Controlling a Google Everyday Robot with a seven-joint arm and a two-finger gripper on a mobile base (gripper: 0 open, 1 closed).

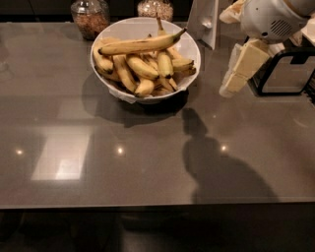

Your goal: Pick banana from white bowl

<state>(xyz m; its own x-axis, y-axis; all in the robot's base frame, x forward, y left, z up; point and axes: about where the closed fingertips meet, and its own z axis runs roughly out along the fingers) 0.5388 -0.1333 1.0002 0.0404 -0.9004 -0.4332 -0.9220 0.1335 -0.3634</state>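
The white bowl (193,49) stands at the back middle of the grey table, full of several bananas. The banana (140,45), long, slim and nearly straight, lies across the top of the pile with its dark tip at the left and its stem pointing up right. My gripper (231,83) hangs at the right, beyond the bowl's right rim and above the table. It is apart from the bowl and holds nothing that I can see.
Two glass jars (90,17) (155,8) stand behind the bowl. A white upright stand (206,22) is at the bowl's back right. A silver and black toaster sits at the right edge, behind the arm. The arm's shadow (216,167) falls on the table.
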